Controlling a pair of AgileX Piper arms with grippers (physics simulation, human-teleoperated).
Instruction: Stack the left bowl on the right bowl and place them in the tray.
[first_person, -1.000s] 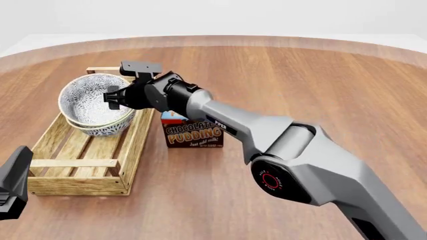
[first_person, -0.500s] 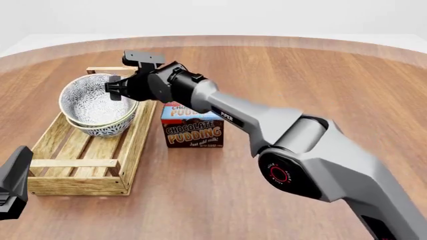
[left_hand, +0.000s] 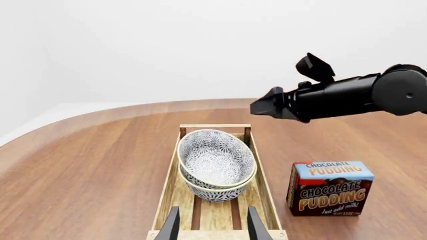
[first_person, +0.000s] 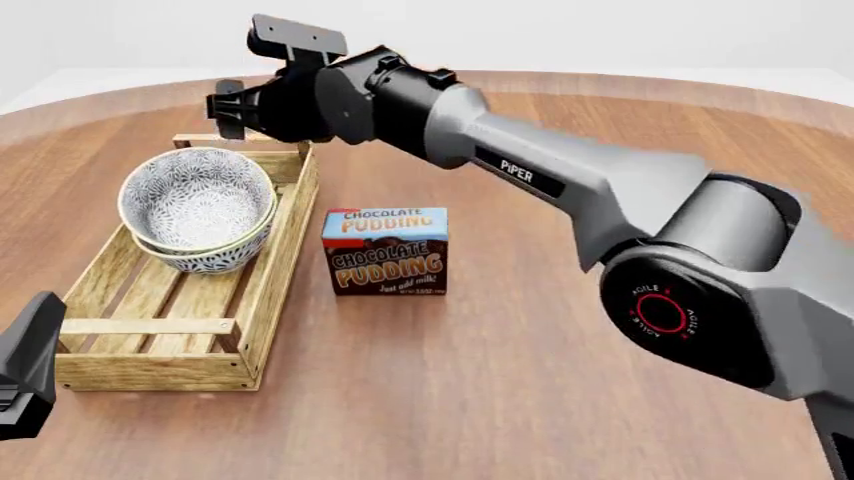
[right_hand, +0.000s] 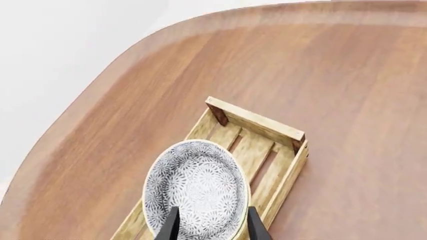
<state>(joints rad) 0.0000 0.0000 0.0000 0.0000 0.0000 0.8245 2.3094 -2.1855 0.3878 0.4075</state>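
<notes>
While the left bowl (first_person: 195, 199) sits nested in the right bowl (first_person: 214, 253) inside the tray (first_person: 274, 280), my right claw (first_person: 222, 110) hovers above the tray's far end, fingers parted, empty, my left claw (left_hand: 211, 227) parted too.

my right arm (first_person: 587, 190) is silver-grey tubing with white "piper" lettering and a black round joint cap ringed in red. its wrist and right gripper (first_person: 224, 108) are matte black, with slim dark fingers (right_hand: 172, 225).

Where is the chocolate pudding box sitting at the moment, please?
In the front view, the chocolate pudding box stands upright on the table, just right of the tray holding the stacked bowls.
</notes>
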